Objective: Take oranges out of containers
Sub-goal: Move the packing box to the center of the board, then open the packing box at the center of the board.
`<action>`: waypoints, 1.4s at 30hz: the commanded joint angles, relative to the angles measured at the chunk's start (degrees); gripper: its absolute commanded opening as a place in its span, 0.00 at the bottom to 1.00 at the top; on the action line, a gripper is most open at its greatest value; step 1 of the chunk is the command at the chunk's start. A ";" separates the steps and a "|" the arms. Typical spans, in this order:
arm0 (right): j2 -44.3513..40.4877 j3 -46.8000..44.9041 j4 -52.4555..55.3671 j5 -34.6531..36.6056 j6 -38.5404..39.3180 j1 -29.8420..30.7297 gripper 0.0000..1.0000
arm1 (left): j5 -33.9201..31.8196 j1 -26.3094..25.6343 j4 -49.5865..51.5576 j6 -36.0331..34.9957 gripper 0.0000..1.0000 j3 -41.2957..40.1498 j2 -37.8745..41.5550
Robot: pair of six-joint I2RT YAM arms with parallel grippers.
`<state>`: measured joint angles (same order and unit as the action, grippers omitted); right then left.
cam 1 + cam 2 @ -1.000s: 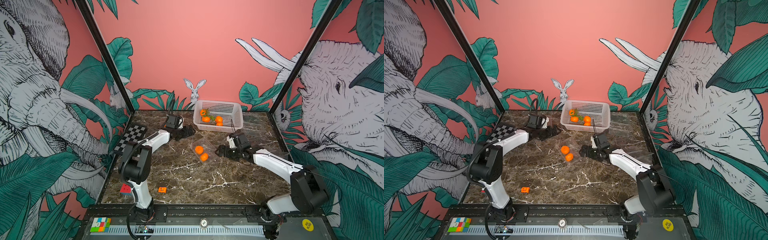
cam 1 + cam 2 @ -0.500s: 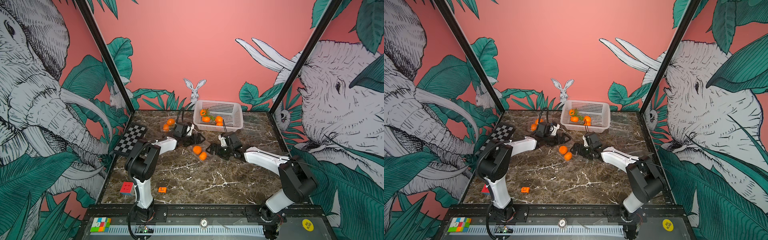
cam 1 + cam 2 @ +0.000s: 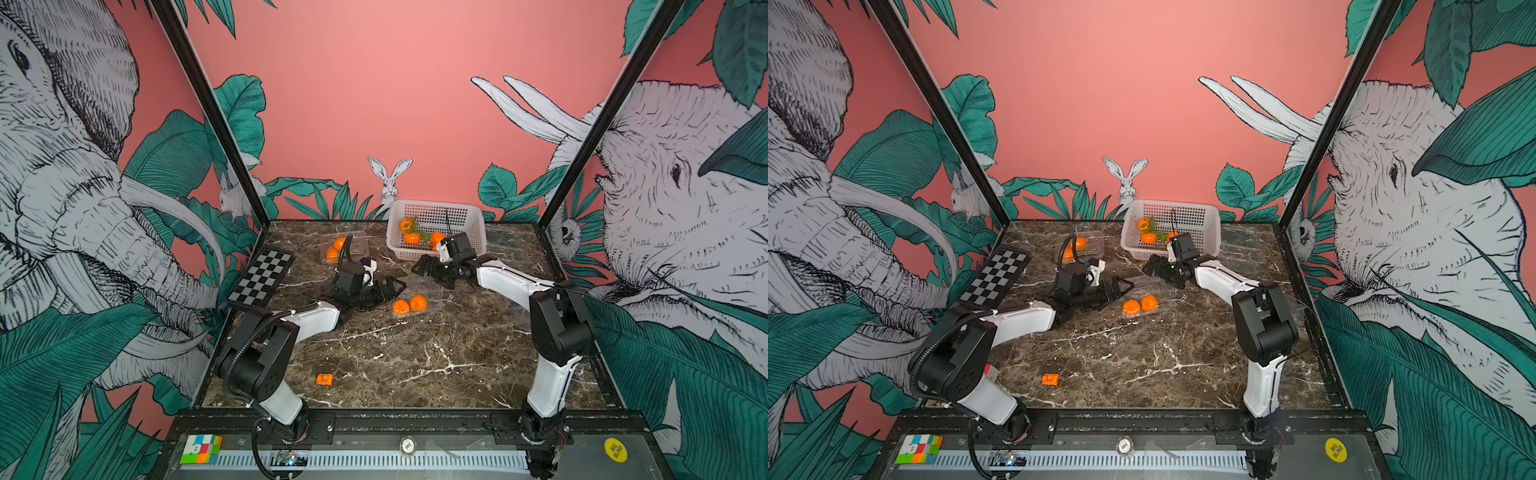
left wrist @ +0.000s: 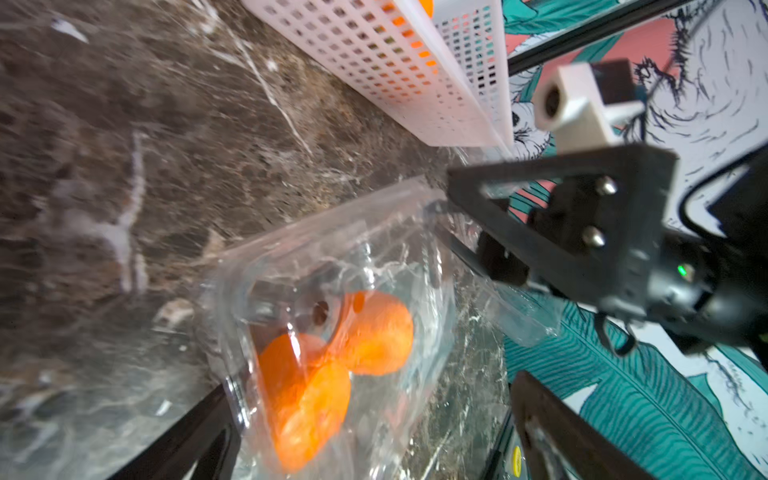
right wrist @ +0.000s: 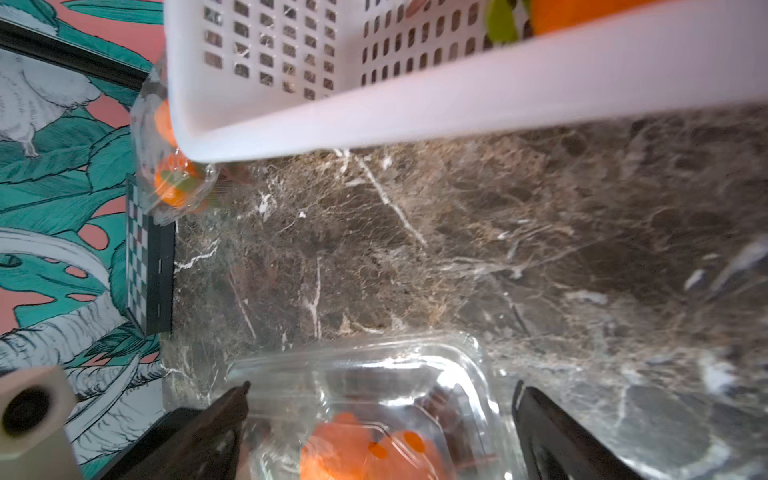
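**Two-arm workspace, four views.** In both top views the whole marbled surface (image 3: 415, 353) is seen. A clear container (image 3: 430, 305) with two oranges (image 3: 401, 306) lies near its middle, between the left gripper (image 3: 390, 293) and the right gripper (image 3: 430, 274), which face each other across it. A second container (image 3: 357, 245) holding oranges is set farther back, beside a white perforated basket (image 3: 436, 203) in which more oranges lie. The grip is settled only by the wrist views. In the left wrist view, the fingers (image 4: 199, 436) are spread wide on either side of the central container. In the right wrist view, the fingers (image 5: 552, 428) are spread equally wide around its other end. Nothing is clamped by either pair, and contact with the plastic cannot be told. A green leaf on a fruit in the second container is shown by the right wrist view. Writing is legible only in the top views: a yellow disc (image 3: 615, 449) on the front rail is marked "BIG BLIND".
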<state>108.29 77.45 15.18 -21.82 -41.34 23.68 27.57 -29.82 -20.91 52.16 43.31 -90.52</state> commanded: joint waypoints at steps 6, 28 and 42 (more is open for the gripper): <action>-14.69 -14.83 3.02 2.97 2.48 -2.61 0.99 | -6.23 2.20 14.16 -5.75 0.99 -0.23 6.85; -11.30 -19.36 -14.67 0.70 -6.12 3.89 0.99 | 1.24 0.03 7.55 -7.22 0.99 16.58 -14.30; -21.28 -32.64 -27.94 -4.33 -12.49 1.48 0.99 | -0.55 0.29 7.00 -4.88 0.99 9.92 -8.22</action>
<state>90.04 48.27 -3.79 -23.51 -49.93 24.43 26.94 -29.74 -11.79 45.78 53.95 -99.63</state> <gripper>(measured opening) 0.988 0.992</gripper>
